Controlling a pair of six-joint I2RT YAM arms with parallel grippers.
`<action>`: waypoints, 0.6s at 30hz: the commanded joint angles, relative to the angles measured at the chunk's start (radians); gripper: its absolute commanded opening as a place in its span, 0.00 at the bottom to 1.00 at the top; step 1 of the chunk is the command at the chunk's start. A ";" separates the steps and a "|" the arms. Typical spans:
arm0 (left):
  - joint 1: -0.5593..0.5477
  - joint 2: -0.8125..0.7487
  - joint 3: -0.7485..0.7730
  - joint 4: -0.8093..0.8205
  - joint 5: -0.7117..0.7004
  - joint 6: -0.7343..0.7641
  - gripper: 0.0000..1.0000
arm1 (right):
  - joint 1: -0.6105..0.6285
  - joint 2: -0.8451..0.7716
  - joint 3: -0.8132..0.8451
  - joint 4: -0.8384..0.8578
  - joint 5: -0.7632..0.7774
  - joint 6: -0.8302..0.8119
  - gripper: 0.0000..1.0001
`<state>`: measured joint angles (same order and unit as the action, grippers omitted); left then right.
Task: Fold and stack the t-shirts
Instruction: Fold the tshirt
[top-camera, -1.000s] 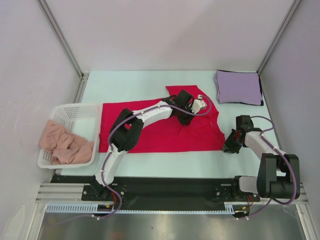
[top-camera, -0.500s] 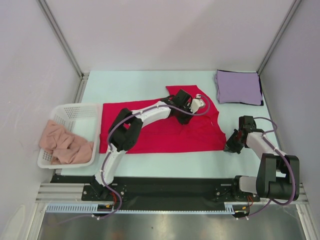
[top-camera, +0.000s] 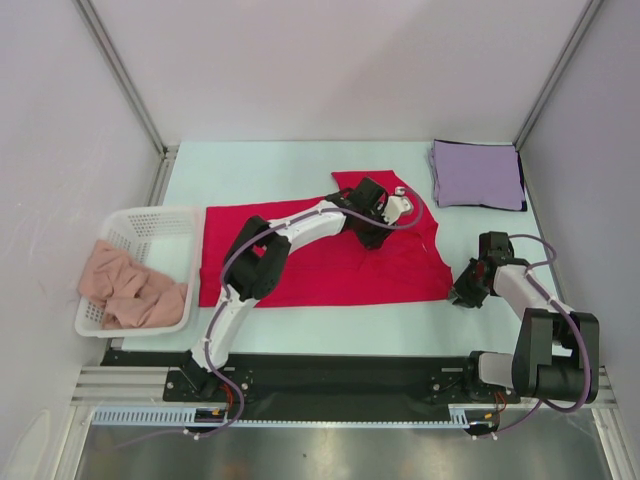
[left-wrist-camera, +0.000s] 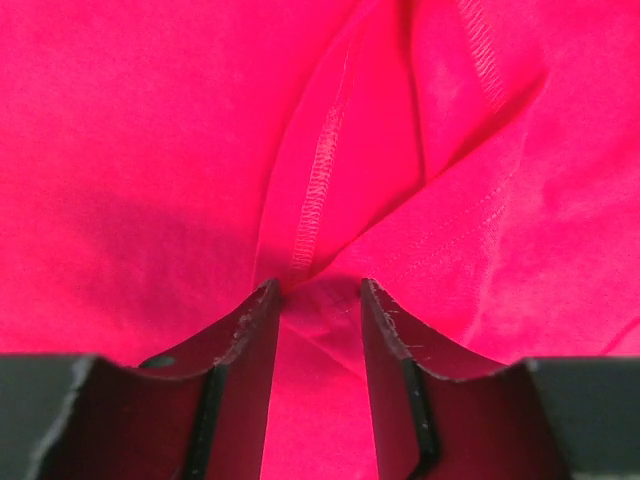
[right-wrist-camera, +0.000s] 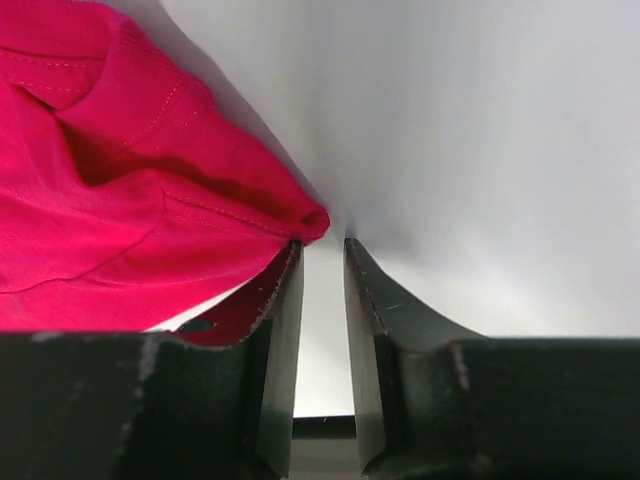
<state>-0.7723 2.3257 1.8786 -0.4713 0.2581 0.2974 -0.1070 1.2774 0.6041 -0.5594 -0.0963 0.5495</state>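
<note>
A: Task items, where?
B: Bright crimson-red cloth t-shirt (top-camera: 320, 268) is spread flat across the middle of the pale tabletop (top-camera: 270, 165), one sleeve poking up at centre. Pale lavender t-shirt folded square (top-camera: 477, 173) sits upper right in the overhead view, well apart from the red one.
A: Left side?
B: Left gripper (top-camera: 398, 207) is down on the red shirt's upper right part, centre of frame. In its wrist view the jaws are partly open. A stitched fold of red cloth bunches right at the tips and more cloth lies under the gap. Nothing is pinched.
A: Right?
B: Right gripper (top-camera: 462, 296) is at the shirt's lower right corner. In its wrist view the jaws are a narrow slit apart with bare tabletop showing through. The red hem corner touches one tip from outside. Nothing is held.
A: Anything else?
B: White plastic mesh basket (top-camera: 150, 215) at left, just beside the shirt's left edge, with crumpled peach cloth (top-camera: 130, 285) inside.
</note>
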 joint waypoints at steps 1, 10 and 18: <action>-0.004 0.027 0.050 -0.019 -0.010 0.014 0.42 | -0.007 0.005 0.019 0.019 0.032 0.001 0.29; -0.005 -0.011 0.019 -0.015 0.016 -0.004 0.00 | -0.010 0.045 0.022 0.102 -0.003 0.001 0.07; 0.039 -0.127 -0.124 0.056 -0.054 -0.023 0.00 | -0.105 -0.025 -0.035 0.052 -0.039 0.018 0.00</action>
<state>-0.7620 2.2868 1.7847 -0.4400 0.2398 0.2951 -0.1596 1.3075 0.6025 -0.5056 -0.1547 0.5545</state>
